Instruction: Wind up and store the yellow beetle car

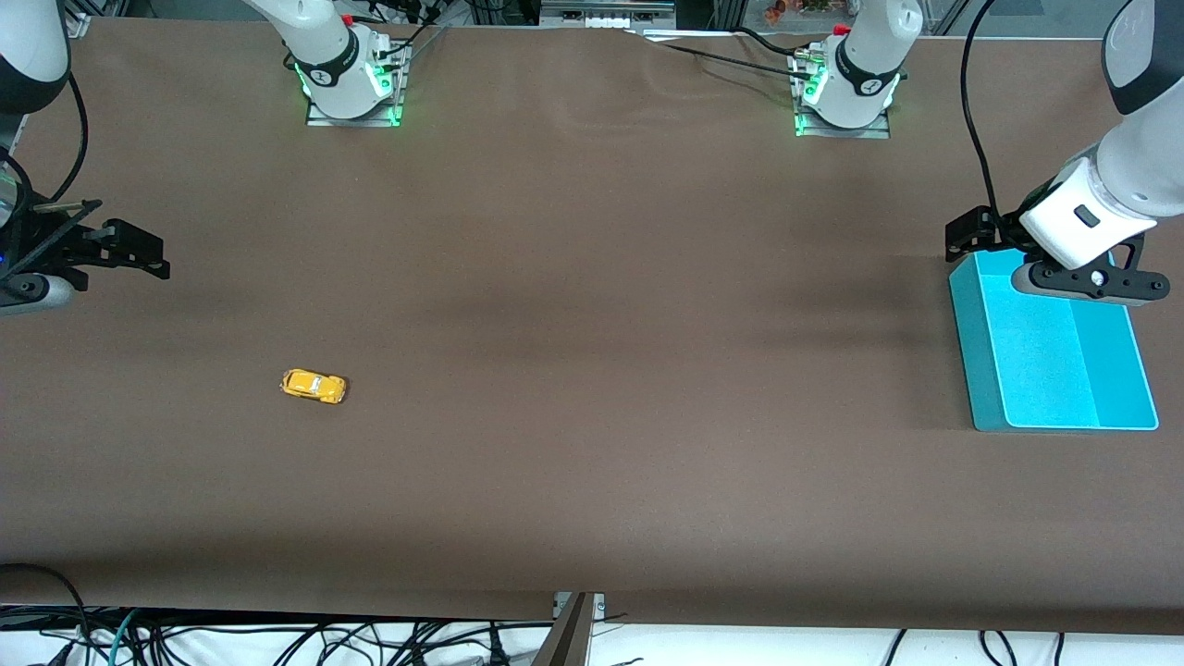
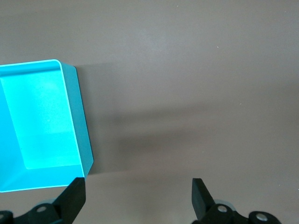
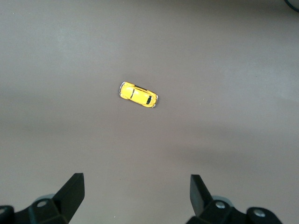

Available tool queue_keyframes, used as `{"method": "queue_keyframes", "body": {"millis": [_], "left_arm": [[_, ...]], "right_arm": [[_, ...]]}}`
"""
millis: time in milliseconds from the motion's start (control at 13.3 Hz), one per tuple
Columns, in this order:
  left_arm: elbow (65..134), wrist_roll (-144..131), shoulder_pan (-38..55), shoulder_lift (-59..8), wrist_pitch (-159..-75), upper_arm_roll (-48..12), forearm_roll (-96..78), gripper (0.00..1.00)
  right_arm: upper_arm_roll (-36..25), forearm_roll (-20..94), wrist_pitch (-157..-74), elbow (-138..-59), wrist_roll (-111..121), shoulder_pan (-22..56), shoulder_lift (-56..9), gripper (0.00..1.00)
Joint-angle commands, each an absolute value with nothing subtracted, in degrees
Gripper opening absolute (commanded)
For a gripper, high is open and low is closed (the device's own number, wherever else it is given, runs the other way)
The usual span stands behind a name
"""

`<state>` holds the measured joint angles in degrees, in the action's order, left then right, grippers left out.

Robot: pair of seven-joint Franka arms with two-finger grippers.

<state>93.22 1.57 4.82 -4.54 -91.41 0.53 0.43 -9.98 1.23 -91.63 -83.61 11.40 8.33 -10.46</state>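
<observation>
No writing could be read on anything. The right gripper's (image 3: pixel 135 196) fingers stood wide apart, holding nothing, up over bare table (image 1: pixel 592 324) at the right arm's end. The left gripper (image 2: pixel 138 198) was equally spread and empty, over the turquoise bin's (image 1: pixel 980 370) edge. The yellow beetle car (image 1: pixel 314 386) sat on its wheels toward the right arm's end, well apart from the bin.

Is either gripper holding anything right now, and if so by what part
Nothing is held. The right gripper is open above the yellow beetle car, which sits alone on the table. The left gripper is open beside the turquoise bin.
</observation>
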Motion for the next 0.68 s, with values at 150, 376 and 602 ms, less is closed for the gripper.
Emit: {"method": "queue_keyframes", "body": {"millis": [150, 376, 602], "left_arm": [[91.7, 2.1, 4.7, -5.3, -90.3, 0.6, -0.2, 1.00], [91.7, 2.1, 4.6, -5.3, -90.3, 0.6, -0.2, 1.00], [91.7, 2.1, 4.7, -5.4, -90.4, 0.7, -0.1, 1.00]], "right_arm": [[-9.5, 1.5, -92.0, -83.9, 10.5, 7.1, -10.1, 1.00], [-9.6, 1.4, -92.5, -83.5, 11.0, 7.0, -10.6, 1.00], [-9.6, 1.1, -92.2, -83.3, 11.0, 7.1, -10.8, 1.00]]}}
